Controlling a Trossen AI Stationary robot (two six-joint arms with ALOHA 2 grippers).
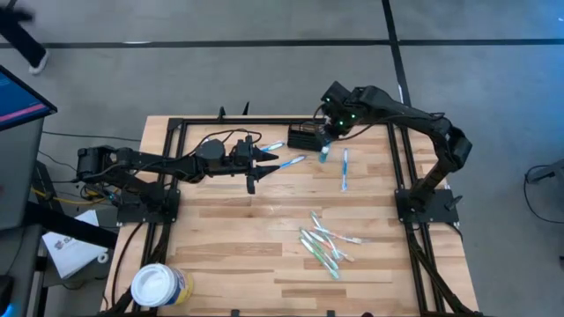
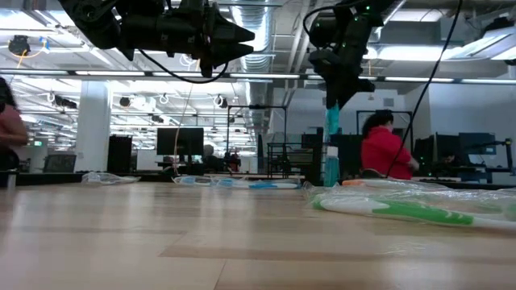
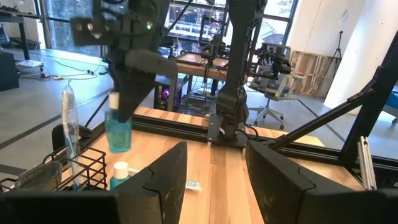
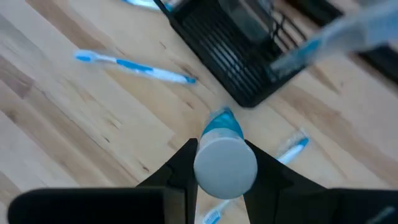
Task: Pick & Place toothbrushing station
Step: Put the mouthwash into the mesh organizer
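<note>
The right gripper [image 4: 221, 163] is clamped on a small blue-and-white tube with a white cap [image 4: 224, 155], holding it in the air beside the toothbrushing station [image 1: 307, 136], a small black wire-mesh caddy at the far edge of the pale wooden table [image 1: 264, 255]. A clear-handled toothbrush [image 3: 69, 127] stands upright in the caddy. The left gripper [image 1: 262, 164] hovers nearby, fingers parted and empty. Blue toothbrushes [image 1: 344, 169] lie loose near the caddy; green wrapped ones [image 1: 322, 246] are piled closer in.
</note>
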